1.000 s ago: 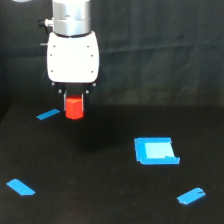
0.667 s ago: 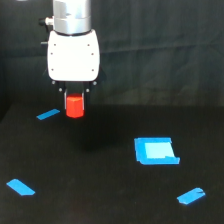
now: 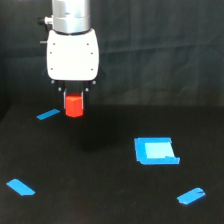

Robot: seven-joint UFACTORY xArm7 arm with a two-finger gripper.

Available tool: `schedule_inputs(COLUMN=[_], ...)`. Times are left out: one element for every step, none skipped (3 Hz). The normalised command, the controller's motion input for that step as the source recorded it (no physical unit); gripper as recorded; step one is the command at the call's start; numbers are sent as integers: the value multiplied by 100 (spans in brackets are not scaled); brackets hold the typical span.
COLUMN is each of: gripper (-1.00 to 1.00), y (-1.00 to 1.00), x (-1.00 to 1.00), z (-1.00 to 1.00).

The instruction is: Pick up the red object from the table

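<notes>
The red object (image 3: 74,105) is a small red-orange block held between the dark fingers of my gripper (image 3: 74,100), under the white gripper body. It hangs above the black table (image 3: 100,200), toward the exterior view's left and far side, with a faint shadow on the surface below it. The gripper is shut on the block. The fingertips are mostly hidden against the dark background.
A blue square patch (image 3: 155,150) lies to the exterior view's right of centre. Blue tape strips lie at the far left (image 3: 48,114), near left (image 3: 20,187) and near right (image 3: 191,195). A dark curtain hangs behind the table.
The gripper has risen slightly with the red block in it, lifting the block a little higher above the table.
</notes>
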Motion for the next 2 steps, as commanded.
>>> schedule_inputs(gripper=[-91, -93], y=[15, 4], x=[5, 3], z=[9, 10])
